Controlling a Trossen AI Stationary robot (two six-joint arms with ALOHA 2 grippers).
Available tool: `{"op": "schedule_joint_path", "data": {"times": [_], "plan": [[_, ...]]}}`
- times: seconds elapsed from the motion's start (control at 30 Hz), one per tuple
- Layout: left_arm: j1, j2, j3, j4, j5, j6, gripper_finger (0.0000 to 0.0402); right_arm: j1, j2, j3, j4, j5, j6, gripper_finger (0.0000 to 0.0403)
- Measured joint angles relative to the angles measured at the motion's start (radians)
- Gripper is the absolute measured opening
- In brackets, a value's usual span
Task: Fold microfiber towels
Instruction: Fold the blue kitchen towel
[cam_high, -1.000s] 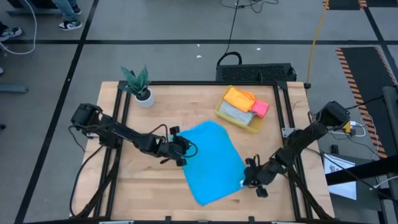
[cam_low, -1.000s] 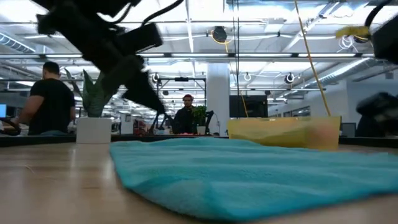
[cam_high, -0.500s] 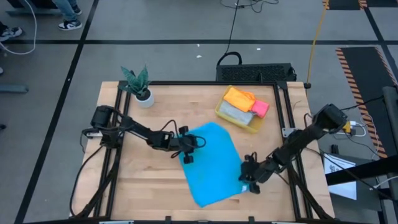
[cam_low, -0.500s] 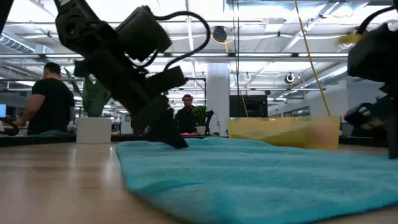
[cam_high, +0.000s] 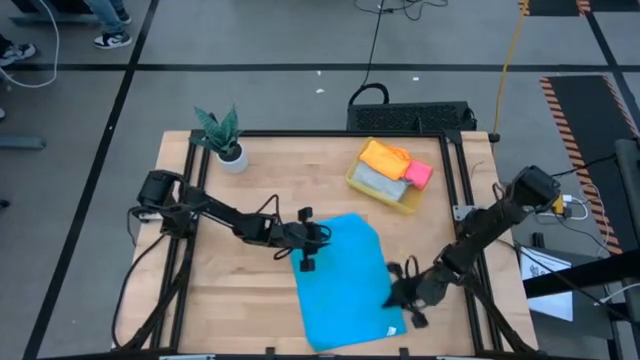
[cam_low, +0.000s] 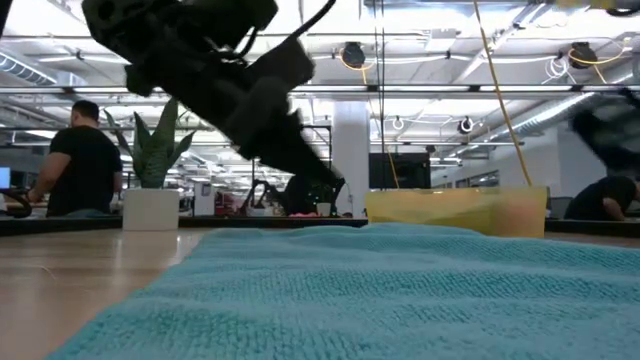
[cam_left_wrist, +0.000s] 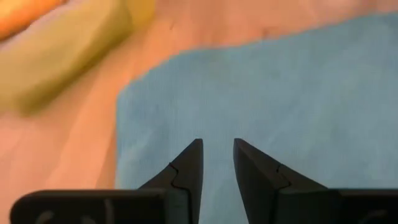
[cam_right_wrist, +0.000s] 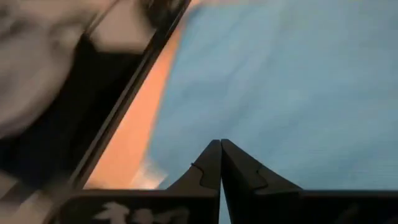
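A bright blue microfiber towel (cam_high: 345, 285) lies spread flat on the table's near middle. My left gripper (cam_high: 305, 255) stands at its left edge, slanting down. The fingers are open with a narrow gap and nothing between them (cam_left_wrist: 217, 143). My right gripper (cam_high: 398, 298) is at the towel's right edge near its near right corner. Its fingers are shut, with blue cloth (cam_right_wrist: 298, 81) past the tips (cam_right_wrist: 221, 142). Orange (cam_high: 385, 157), grey (cam_high: 378, 178) and pink (cam_high: 419, 174) towels lie in a yellow bin. My left gripper comes slanting down from the table's left toward the towel's top side, just in from its left edge (cam_left_wrist: 186, 118). In the low view its fingertips (cam_low: 325, 192) hang clear above the cloth. My right gripper points its shut fingers slanting down at the towel's top side, just in from its right edge (cam_right_wrist: 186, 124). Whether the tips touch the cloth or pinch any of it I cannot tell.
The translucent yellow bin (cam_high: 356, 180) stands at the far right. A potted plant (cam_high: 230, 150) stands at the far left corner. Bare wood lies left of the towel. In the low view, people show in the room beyond the table.
The blue towel has slid toward the table's near edge and turned a little, so its sides now run squarer to the table. My left gripper has gone toward the right and near, along with the towel's left edge, and has tipped up a little. My right gripper has shifted slightly toward the near edge.
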Motion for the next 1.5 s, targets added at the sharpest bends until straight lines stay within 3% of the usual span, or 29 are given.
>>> {"op": "schedule_joint_path", "data": {"times": [0.17,0.27,0.5,0.67,0.93,1.3,1.5], "plan": [[0.006,0.04,0.01,0.093,0.035,0.036,0.0092,-0.127,-0.088,-0.005,-0.123,0.244,-0.027,0.0],[0.019,0.079,0.015,0.149,0.045,0.04,0.0092,-0.25,-0.13,-0.013,-0.21,0.306,0.016,0.0],[0.031,0.171,0.039,0.114,0.133,0.027,0.0092,-0.577,-0.135,-0.071,-0.256,0.225,0.038,0.0039],[0.021,0.216,0.072,0.092,0.167,0.014,0.0092,-0.702,-0.088,-0.109,-0.202,0.159,0.054,0.0078],[0.016,0.208,0.077,0.05,0.163,-0.003,0.0092,-0.665,0.003,-0.119,-0.068,0.096,0.026,0.0076],[0.017,0.201,0.079,0.021,0.161,-0.004,0.0092,-0.534,-0.009,-0.119,0.196,0.003,-0.136,0.0073],[0.017,0.201,0.078,0.021,0.156,-0.007,0.0092,-0.49,-0.007,-0.12,0.175,0.014,-0.166,0.0073]]}}
